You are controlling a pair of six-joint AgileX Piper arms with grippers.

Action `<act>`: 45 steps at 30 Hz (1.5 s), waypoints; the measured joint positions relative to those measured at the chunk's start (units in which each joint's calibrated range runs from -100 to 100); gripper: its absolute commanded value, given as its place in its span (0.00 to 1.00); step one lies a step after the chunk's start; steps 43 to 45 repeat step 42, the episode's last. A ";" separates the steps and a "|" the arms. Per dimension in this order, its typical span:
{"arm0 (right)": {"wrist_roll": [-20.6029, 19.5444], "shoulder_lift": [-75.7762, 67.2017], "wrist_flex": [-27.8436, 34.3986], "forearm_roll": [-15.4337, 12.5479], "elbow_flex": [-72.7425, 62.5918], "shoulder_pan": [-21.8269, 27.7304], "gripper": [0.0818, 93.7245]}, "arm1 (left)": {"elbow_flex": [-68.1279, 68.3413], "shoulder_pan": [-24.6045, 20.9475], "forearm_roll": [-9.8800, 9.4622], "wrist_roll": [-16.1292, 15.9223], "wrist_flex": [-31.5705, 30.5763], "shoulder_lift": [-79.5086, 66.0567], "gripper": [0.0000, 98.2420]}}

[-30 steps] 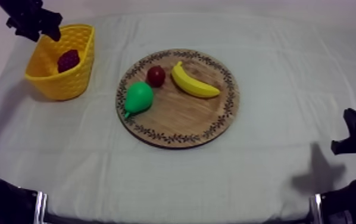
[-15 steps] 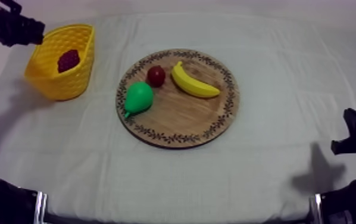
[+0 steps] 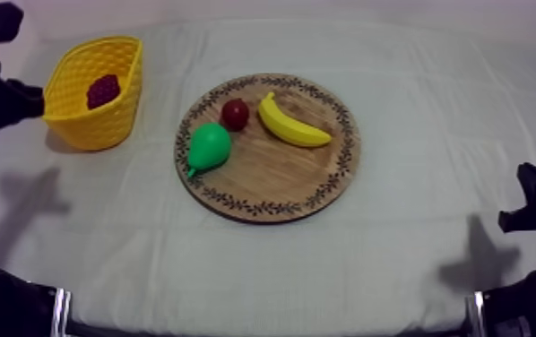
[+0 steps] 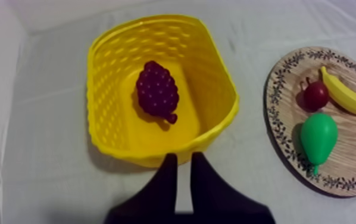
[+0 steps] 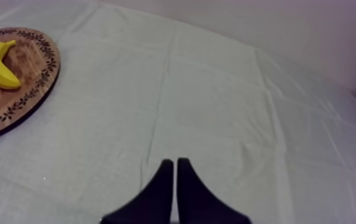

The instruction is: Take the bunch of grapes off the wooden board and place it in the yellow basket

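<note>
**Bunch of grapes** (image 3: 103, 90): lying inside the yellow basket (image 3: 101, 130), upper left of the top frame. Resting on the basket floor and touched by neither gripper. Same spot as a second ago.

**Wooden board** (image 3: 280, 175): centre of the top frame. Bearing banana (image 3: 294, 125), pear (image 3: 209, 148) and small red fruit (image 3: 234, 114), none shifted. No grapes on it.

**Left gripper** (image 4: 183, 158): a second ago above the basket's far rim, at the top-left corner of the top frame. Half a second ago drawn off to the left of that rim. Now lower along the left edge, just beside the basket's outer wall and clear of it. Fingers a little apart with nothing between them, pointing at the basket's near wall in the left wrist view.

**Right gripper** (image 5: 173, 162): parked at the lower right edge of the top frame, unmoved. Fingers pressed together on nothing, over bare cloth (image 5: 228, 107).

**Reading of the change:** a retreat after release, not a fresh approach. Task judged complete, with grapes delivered and only the left arm's return to rest outstanding.
</note>
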 measured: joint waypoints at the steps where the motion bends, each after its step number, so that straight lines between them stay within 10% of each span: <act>1: 0.00 0.00 0.00 0.00 0.00 0.00 0.00 | 2.18 0.00 0.07 0.00 -1.08 -2.32 0.02; 25: 0.00 0.00 0.00 0.00 0.00 0.00 0.00 | 31.85 1.28 -2.25 0.79 2.19 -45.15 0.00; 45: 0.00 0.00 0.00 0.00 0.00 0.00 0.00 | 35.83 1.68 -5.28 11.76 -5.51 -54.04 0.00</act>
